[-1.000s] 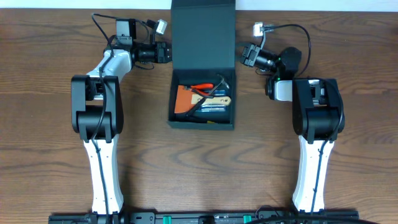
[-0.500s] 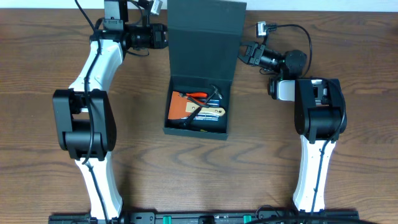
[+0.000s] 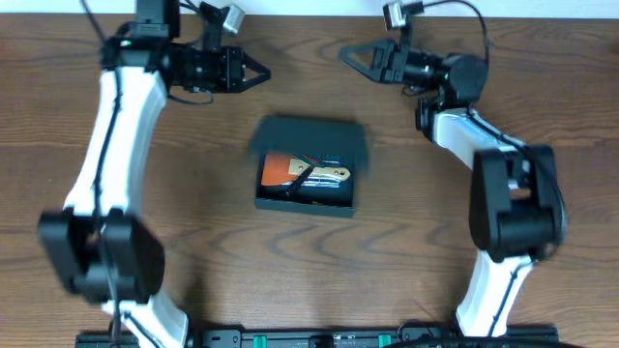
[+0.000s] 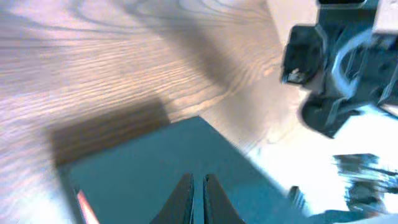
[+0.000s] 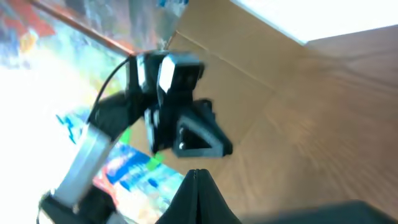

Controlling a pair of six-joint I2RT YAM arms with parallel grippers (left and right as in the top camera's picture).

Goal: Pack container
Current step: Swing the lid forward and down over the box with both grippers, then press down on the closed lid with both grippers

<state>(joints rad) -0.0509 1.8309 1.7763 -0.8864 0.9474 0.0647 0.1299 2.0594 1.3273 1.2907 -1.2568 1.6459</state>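
The dark teal container (image 3: 304, 200) sits mid-table. Its flap lid (image 3: 309, 137) is blurred and tilted forward over the back of the box, so the front half is still uncovered. Inside lie an orange tool (image 3: 280, 169) and a wooden-handled tool (image 3: 326, 175). My left gripper (image 3: 261, 72) is shut and empty, above and left of the lid. My right gripper (image 3: 346, 53) is shut and empty, above and right of it. Neither touches the box. The left wrist view shows the teal lid (image 4: 143, 177) under the fingers (image 4: 198, 182). The right wrist view shows shut fingers (image 5: 196, 174).
Brown wooden table (image 3: 222, 251) all round the box. A white strip (image 3: 309, 8) runs along the table's far edge. The right arm shows in the left wrist view (image 4: 339, 68), and the left arm in the right wrist view (image 5: 177, 121).
Both grippers have left the lid's sides and risen higher above the table. The lid, upright before, has swung forward over the box. The left arm has lifted up.
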